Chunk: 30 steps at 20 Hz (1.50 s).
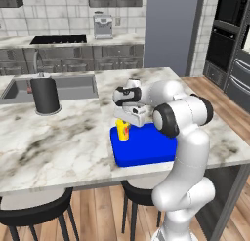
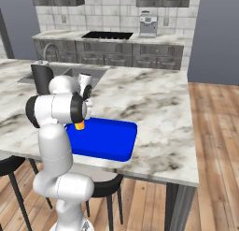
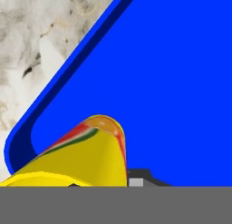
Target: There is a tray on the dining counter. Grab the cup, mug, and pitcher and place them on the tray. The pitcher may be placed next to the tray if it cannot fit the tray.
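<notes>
The white arm's two-finger gripper [image 1: 124, 122] is clenching the tall, slim bright-yellow cup [image 1: 122, 130], the handleless tumbler with a red-orange mark on its side, and is holding it over the far left corner of the bright blue rectangular tray [image 1: 146, 146] with its low raised rim. From the left base camera the cup is hanging below the hand with its lower end down at the tray's left edge; whether it is touching the tray floor cannot be told. In the hand view the cup [image 3: 86, 153] is reaching away from the camera toward the tray's rounded corner [image 3: 18, 146], and the blue floor beyond it is lying bare. The tray is sitting near the front edge of the white-grey veined marble dining counter [image 1: 63, 137], above black stools [image 1: 34, 213]. A black cylindrical canister [image 1: 45, 94] is standing upright on the counter just in front of the inset grey sink [image 1: 73, 86], well apart from the tray. From the right base camera the cup's orange-tinted end [image 2: 80, 126] is peeking out beside the arm at the tray's [image 2: 105, 139] left edge.
</notes>
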{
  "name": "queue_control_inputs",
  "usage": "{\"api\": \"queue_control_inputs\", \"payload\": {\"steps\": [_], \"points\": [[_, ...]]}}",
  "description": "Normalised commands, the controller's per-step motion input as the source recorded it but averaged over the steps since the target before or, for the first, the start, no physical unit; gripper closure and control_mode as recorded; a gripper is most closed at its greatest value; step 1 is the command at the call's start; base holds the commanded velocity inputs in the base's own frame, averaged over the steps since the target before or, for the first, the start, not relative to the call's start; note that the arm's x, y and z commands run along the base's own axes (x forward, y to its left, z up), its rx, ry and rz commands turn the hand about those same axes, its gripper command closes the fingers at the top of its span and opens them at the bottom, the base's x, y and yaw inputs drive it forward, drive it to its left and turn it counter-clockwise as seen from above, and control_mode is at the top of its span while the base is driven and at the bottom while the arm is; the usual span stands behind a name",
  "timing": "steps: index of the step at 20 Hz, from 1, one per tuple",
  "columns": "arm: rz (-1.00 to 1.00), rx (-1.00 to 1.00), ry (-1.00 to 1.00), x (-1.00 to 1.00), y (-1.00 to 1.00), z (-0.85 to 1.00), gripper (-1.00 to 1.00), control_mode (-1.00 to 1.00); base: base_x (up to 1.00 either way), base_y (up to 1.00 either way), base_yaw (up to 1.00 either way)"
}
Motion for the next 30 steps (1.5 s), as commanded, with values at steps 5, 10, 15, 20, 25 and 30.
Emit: {"api": "queue_control_inputs", "payload": {"steps": [5, 10, 15, 20, 25, 30], "points": [[0.00, 0.00, 0.00, 0.00, 0.00, 0.00, 1.00, -1.00, 0.00, 0.00, 0.00], [0.00, 0.00, 0.00, 0.00, 0.00, 0.00, 1.00, -1.00, 0.00, 0.00, 0.00], [0.00, 0.00, 0.00, 0.00, 0.00, 0.00, 1.00, -1.00, 0.00, 0.00, 0.00], [0.00, 0.00, 0.00, 0.00, 0.00, 0.00, -1.00, -1.00, 0.00, 0.00, 0.00], [0.00, 0.00, 0.00, 0.00, 0.00, 0.00, -1.00, -1.00, 0.00, 0.00, 0.00], [0.00, 0.00, 0.00, 0.00, 0.00, 0.00, -1.00, -1.00, 0.00, 0.00, 0.00]]}}
